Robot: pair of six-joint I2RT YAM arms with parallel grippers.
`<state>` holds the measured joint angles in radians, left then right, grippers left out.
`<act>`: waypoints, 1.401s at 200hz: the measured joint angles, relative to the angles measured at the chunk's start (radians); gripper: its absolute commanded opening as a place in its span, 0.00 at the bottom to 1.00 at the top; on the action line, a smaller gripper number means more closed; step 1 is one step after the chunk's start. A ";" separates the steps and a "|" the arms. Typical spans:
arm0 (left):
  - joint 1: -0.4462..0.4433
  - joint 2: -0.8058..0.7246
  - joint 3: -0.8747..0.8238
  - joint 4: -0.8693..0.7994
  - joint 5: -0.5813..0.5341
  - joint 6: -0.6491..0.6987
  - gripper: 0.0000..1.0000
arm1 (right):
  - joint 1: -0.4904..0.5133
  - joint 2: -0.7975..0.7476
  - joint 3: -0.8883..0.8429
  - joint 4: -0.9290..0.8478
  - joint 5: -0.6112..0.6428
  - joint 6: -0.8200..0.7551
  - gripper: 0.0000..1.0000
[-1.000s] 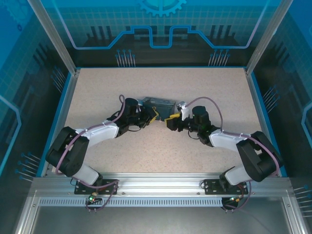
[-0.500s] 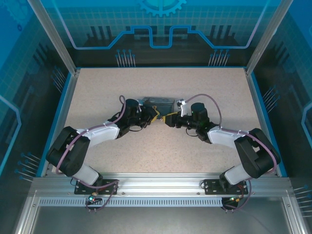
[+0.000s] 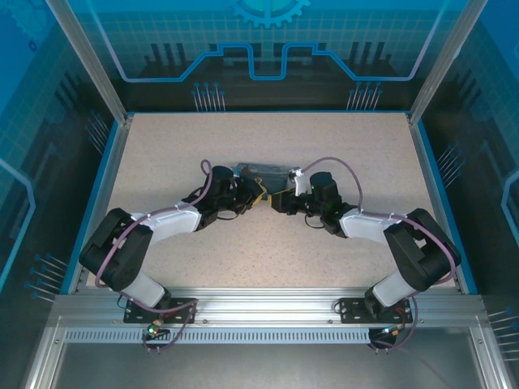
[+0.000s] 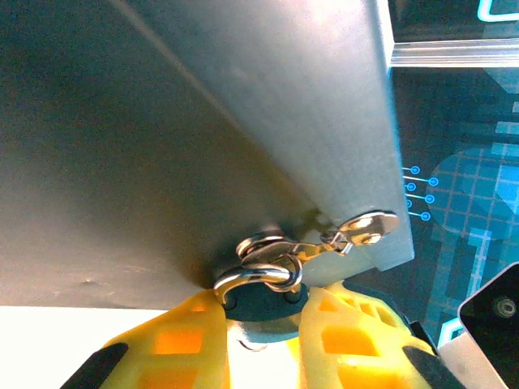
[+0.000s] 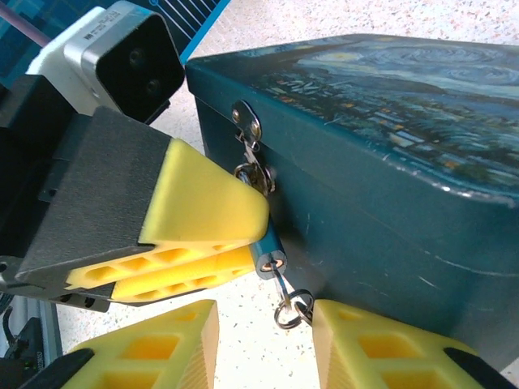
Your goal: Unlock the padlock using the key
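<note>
The small blue padlock (image 5: 268,253) hangs from the hasp (image 5: 247,121) on the front of a blue painted tin (image 5: 389,162). My left gripper (image 4: 263,312) is shut on the padlock's body (image 4: 261,303), and the metal shackle (image 4: 258,272) is threaded through the hasp loop. The thin key (image 5: 280,285) sticks out of the padlock's lower end with a small ring (image 5: 293,313) on it. That ring lies between the yellow fingers of my right gripper (image 5: 263,344), closer to the right-hand finger (image 5: 373,348), and the jaws stand apart. Both grippers (image 3: 258,194) (image 3: 280,199) meet in front of the tin (image 3: 263,172).
The tin stands in the middle of the speckled table (image 3: 243,251), and its wall (image 4: 203,121) is right in front of the left wrist camera. Blue transparent walls with metal posts (image 3: 89,65) enclose the table.
My right gripper has moved left and forward to the padlock, and its jaws have narrowed around the key's ring. My left gripper has kept its hold on the padlock.
</note>
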<state>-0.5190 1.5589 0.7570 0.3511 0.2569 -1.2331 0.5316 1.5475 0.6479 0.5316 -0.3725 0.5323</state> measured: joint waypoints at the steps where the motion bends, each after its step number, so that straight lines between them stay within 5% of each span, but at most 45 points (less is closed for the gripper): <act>1: 0.000 0.000 0.000 0.000 -0.001 0.000 0.01 | 0.000 0.000 0.000 0.000 0.001 0.000 0.35; 222: -0.014 0.032 0.000 0.048 -0.033 -0.026 0.01 | 0.005 0.061 0.003 0.092 0.044 0.156 0.23; 280: -0.015 0.037 0.000 0.063 -0.032 -0.026 0.01 | 0.005 0.066 0.008 0.089 0.056 0.182 0.11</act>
<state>-0.5343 1.5963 0.7570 0.4141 0.2245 -1.2594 0.5362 1.6131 0.6559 0.6205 -0.3164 0.7139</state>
